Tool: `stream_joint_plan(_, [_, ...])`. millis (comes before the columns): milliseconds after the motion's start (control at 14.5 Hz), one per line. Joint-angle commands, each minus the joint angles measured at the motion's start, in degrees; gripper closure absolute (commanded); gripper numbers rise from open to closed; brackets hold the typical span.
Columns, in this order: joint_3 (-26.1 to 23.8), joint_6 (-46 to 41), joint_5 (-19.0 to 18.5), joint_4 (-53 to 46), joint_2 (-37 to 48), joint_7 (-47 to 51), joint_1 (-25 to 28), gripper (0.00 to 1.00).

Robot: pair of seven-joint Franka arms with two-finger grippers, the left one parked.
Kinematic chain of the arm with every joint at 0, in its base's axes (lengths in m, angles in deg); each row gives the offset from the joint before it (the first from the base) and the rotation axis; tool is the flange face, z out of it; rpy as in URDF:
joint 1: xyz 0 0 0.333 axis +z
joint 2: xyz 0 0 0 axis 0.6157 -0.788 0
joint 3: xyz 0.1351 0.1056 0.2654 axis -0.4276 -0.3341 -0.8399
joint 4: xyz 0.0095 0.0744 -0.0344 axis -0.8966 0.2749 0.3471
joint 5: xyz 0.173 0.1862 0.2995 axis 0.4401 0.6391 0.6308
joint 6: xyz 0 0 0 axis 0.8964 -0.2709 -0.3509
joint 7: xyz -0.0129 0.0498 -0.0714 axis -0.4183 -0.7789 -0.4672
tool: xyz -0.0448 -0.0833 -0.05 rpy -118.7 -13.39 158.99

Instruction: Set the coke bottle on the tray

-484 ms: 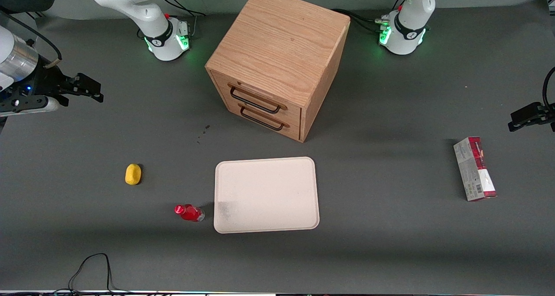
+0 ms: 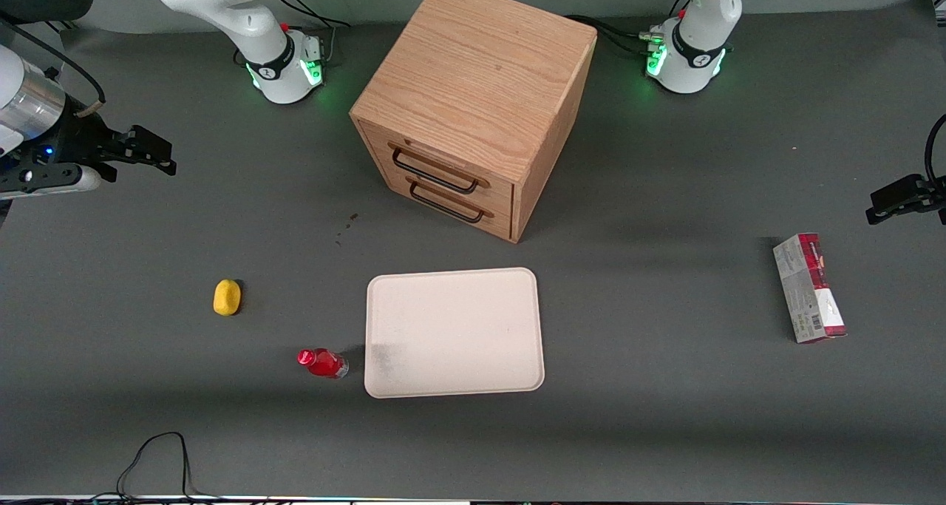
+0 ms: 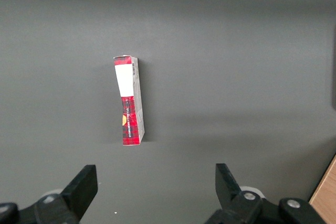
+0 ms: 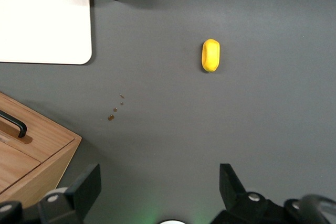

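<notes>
Lying on its side on the counter point(image 2: 665, 431), the coke bottle point(image 2: 323, 362) sits just beside the tray point(image 2: 454, 333), near the tray's corner that carries a faint grey smudge. Nothing rests on the tray. The yellow lump point(image 2: 227, 297) lies farther from the tray than the bottle does, toward the working arm's end.

The bottle appears small, rigid and light, so it is likely to roll easily; its rounded, smooth body may slip. Grasp it across the red body, below the cap, with the fingers square to it.

The end effector point(image 2: 151, 154) hovers well apart from the tray, at the working arm's end, with its fingers spread apart and nothing between them.

Compared with the earlier frame, the bottle, tray and lump are unchanged; the end effector shows almost no shift.
</notes>
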Motion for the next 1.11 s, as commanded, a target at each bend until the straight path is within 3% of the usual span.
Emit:
stream_joint_plan(0, [-0.6,-3.0,1.1,-5.6,-3.5,-1.3,-1.9,0.0])
stream_joint_plan(208, [-0.6,-7.6,2.6,-11.4,-7.0,-1.5,-2.2,0.0])
stream_joint_plan(1038, [-0.6,-8.4,2.7,-13.0,-8.0,-0.5,-1.7,0.0])
